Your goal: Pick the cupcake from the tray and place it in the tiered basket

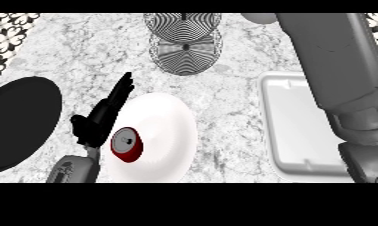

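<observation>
Judging progress, we see no cupcake on the tray (284,120) or in the tiered basket (184,40); we cannot tell where it is. Our left hand (100,115) rests straight-fingered; our right hand stays hidden.

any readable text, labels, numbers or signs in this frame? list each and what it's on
None readable.
Red can on the white plate: its top shows, no lettering to be made out.
Wire tiered basket: only a striped wire pattern, no text.
Grey tray, dark round plate, marble counter: no markings.
Left hand and the right forearm: no labels visible.
</observation>
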